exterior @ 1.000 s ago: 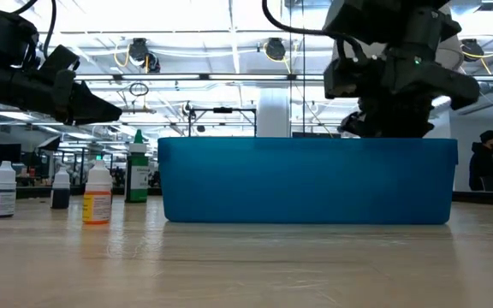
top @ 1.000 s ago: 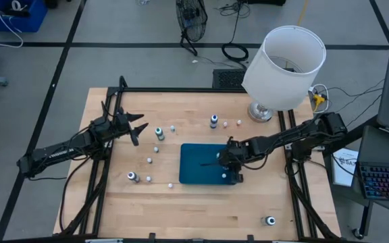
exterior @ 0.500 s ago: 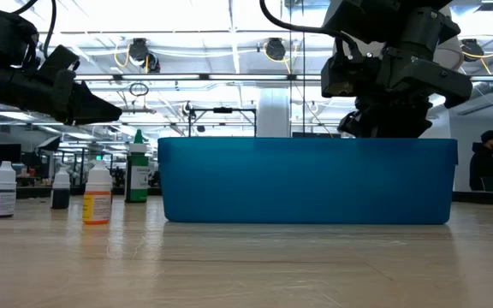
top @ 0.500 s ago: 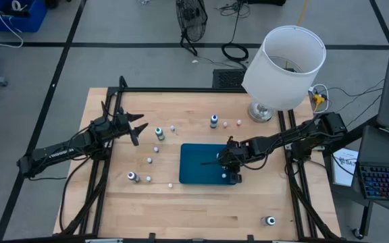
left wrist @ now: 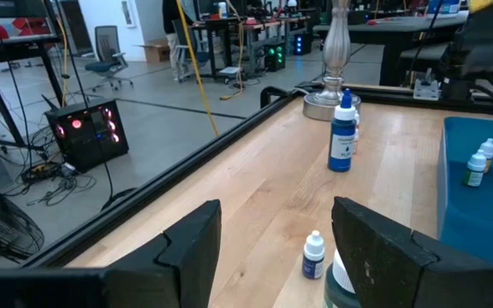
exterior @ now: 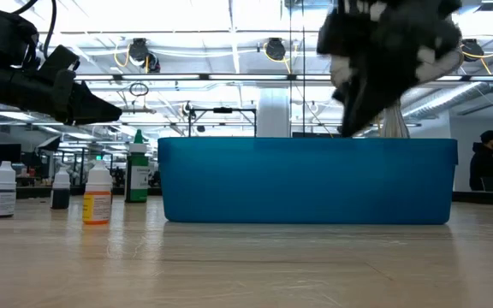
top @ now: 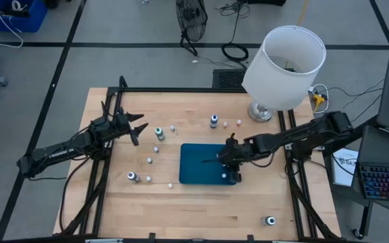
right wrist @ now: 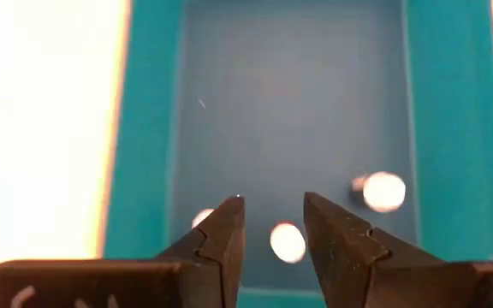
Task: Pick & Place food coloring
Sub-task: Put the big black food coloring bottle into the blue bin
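Right gripper (top: 223, 160) poised over the teal tray (top: 196, 165), at its right end; fingers (right wrist: 221, 238) parted, grasping nothing. Seen past them in the right wrist view, three pale bottle caps (right wrist: 383, 190) standing on the tray floor. Left gripper (top: 136, 127) hanging above the table's left part, fingers (left wrist: 191, 248) spread wide, nothing between them. Food coloring bottles partly in the tray, the rest scattered on the wooden table (top: 147, 209): a green-capped bottle (top: 159, 133) just beside the left gripper, a blue bottle (top: 213, 121) near the lamp base (top: 261, 111), a dark bottle (top: 132, 177) left of the tray, another (top: 270, 220) well apart near the front right corner. White lampshade (top: 286, 66) at the table's rear right. In the low view, purple-label (exterior: 2, 190), orange-label (exterior: 98, 196) and green (exterior: 137, 168) bottles upright left of the tray wall
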`<state>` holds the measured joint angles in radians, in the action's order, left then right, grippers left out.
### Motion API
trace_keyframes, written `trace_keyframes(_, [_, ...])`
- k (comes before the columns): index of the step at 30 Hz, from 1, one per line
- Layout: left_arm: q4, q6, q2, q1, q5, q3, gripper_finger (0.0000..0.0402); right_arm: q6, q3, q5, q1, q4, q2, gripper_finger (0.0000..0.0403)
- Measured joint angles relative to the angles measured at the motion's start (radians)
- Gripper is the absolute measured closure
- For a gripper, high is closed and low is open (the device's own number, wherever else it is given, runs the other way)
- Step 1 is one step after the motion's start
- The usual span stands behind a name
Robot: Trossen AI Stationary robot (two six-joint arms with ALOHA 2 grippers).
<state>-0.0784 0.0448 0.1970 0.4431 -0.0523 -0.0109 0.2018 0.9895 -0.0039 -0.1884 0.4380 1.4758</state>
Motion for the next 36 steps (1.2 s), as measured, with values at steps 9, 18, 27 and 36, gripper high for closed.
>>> trace_keyframes(9, [-0.001, 0.0, 0.0, 0.0, 0.0, 0.0, 0.0176, 0.263, 0.106, -0.013, -0.216, 0.096, -0.115, 0.031])
trace_keyframes(18, [0.0, 0.0, 0.0, 0.0, 0.0, 0.0, 0.0176, 0.708, 0.609, 0.031, -0.512, 0.764, 0.183, 0.0397])
trace_keyframes(27, [0.0, 0.0, 0.0, 0.0, 0.0, 0.0, 0.0176, 1.135, 0.714, -0.185, -0.608, 1.108, 0.322, 0.039])
trace_keyframes(36, [0.0, 0.0, 0.0, 0.0, 0.0, 0.0, 0.0176, 1.286, 0.609, -0.198, -0.631, 0.974, 0.299, 0.0261])
